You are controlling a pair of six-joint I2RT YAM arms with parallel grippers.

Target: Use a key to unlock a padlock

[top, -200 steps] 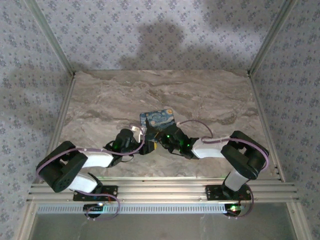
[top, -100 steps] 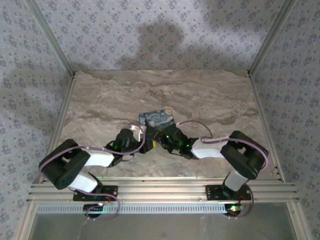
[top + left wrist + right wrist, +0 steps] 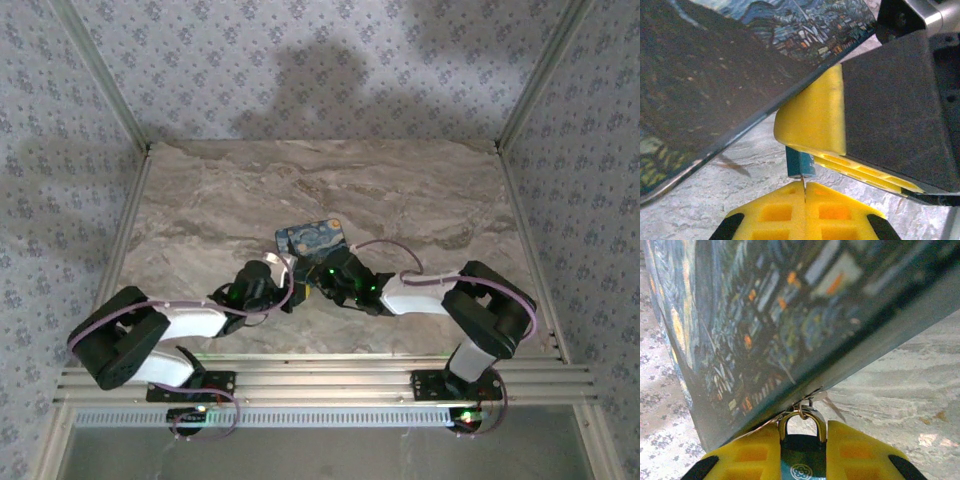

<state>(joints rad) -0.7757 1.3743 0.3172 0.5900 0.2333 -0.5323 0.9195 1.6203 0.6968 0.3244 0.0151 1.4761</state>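
At the left wrist view's bottom edge, the left jaws pinched the thin key, its tip at the padlock just above, itself clamped in the right jaws under the box; seating it straight before twisting seemed wise.

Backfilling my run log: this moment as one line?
left gripper: shut on key | key: at padlock base | right gripper: shut on padlock | padlock: hooked to Starry Night box
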